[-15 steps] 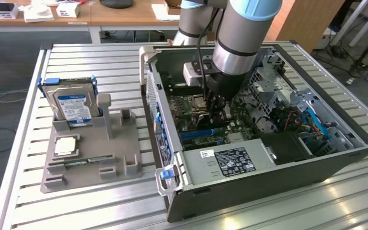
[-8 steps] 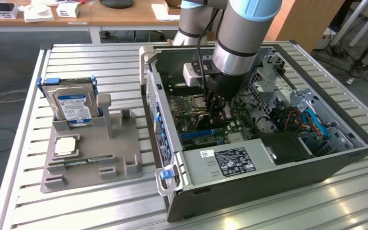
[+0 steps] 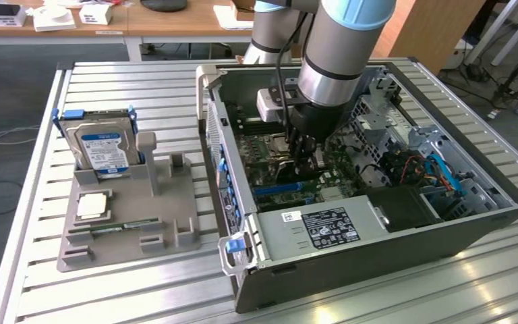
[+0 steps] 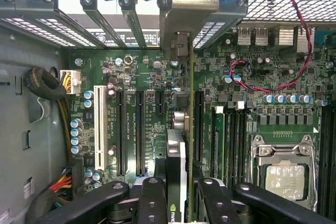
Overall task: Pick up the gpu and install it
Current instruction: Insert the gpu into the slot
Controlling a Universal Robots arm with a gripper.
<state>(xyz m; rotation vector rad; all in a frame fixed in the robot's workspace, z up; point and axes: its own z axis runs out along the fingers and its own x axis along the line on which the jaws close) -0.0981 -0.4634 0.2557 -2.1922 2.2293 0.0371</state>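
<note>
The gpu point(image 4: 176, 156) is seen edge-on between my two black fingers point(image 4: 152, 200), running over the green motherboard point(image 4: 252, 124). Its silvery end bracket point(image 4: 184, 14) reaches up to the row of rear slot openings with blue clips. My gripper point(image 4: 181, 203) is shut on the card. In the exterior view the gripper point(image 3: 309, 145) is lowered deep inside the open computer case point(image 3: 475, 229), and the gpu point(image 3: 306, 163) hangs just over the board near the blue slot point(image 3: 282, 189).
Black expansion slots point(image 4: 139, 129) and a white slot point(image 4: 98, 124) lie beside the card, with RAM slots and the CPU socket point(image 4: 286, 174) on its other side. On the exterior view's left, a grey holder point(image 3: 129, 223) carries a hard drive point(image 3: 104, 145), a CPU point(image 3: 92, 202) and a RAM stick point(image 3: 115, 228).
</note>
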